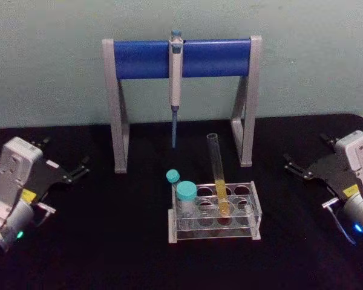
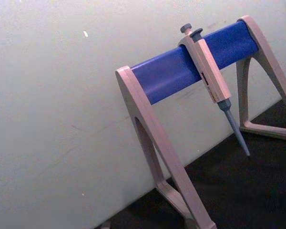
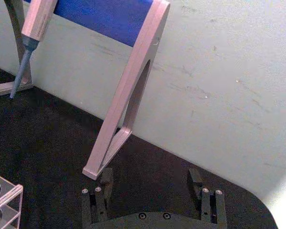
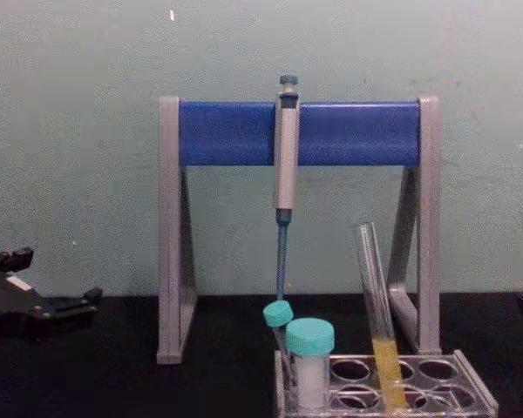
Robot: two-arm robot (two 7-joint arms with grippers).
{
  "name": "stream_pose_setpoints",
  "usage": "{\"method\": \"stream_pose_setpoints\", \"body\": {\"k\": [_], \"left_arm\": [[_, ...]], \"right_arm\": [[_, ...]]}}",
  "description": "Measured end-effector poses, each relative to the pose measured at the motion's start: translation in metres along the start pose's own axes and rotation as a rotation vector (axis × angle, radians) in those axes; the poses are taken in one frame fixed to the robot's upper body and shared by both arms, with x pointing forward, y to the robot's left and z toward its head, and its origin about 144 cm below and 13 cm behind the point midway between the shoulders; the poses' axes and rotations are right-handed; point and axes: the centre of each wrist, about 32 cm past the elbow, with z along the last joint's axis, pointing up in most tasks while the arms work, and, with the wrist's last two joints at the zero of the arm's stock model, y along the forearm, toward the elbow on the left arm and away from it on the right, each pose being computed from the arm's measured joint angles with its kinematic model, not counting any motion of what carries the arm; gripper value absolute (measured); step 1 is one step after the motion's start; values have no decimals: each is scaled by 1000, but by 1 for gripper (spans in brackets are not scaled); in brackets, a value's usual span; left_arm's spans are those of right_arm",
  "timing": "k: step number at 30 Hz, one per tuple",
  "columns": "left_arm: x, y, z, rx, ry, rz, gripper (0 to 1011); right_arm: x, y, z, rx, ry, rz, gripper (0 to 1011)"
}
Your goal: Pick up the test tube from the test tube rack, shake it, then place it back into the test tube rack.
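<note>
The test tube [image 1: 218, 172], clear and uncapped with yellow liquid at its bottom, leans slightly in a middle hole of the test tube rack [image 1: 215, 233] at the table's centre. The chest view shows the test tube [image 4: 375, 287] rising well above the rack [image 4: 475, 394]. My left gripper [image 1: 63, 154] rests far to the left with its fingers apart and nothing held. Far to the right, my right gripper [image 1: 307, 151] is also open and empty. The right wrist view shows the right gripper [image 3: 150, 179] with its fingers [image 3: 105, 177] wide apart, and a corner of the rack [image 3: 5, 196].
A short teal-capped white vial [image 1: 186, 194] and a thin teal-capped tube [image 1: 173, 177] stand at the rack's left end. Behind the rack stands the grey-and-blue pipette stand [image 1: 144, 58] with a pipette [image 1: 176, 72] hanging from it. A pale wall is close behind.
</note>
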Motion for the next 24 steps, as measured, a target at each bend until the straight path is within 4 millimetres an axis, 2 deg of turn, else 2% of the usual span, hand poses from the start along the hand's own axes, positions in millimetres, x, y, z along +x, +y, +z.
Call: {"method": "stream_pose_setpoints", "body": {"k": [12, 24], "left_arm": [[0, 0, 0, 0, 0, 0, 1001], [0, 0, 0, 0, 0, 0, 1001]], "right_arm": [[-1, -1, 2, 25, 11, 8, 1000], [1, -2, 19, 149, 93, 102, 1000]]}}
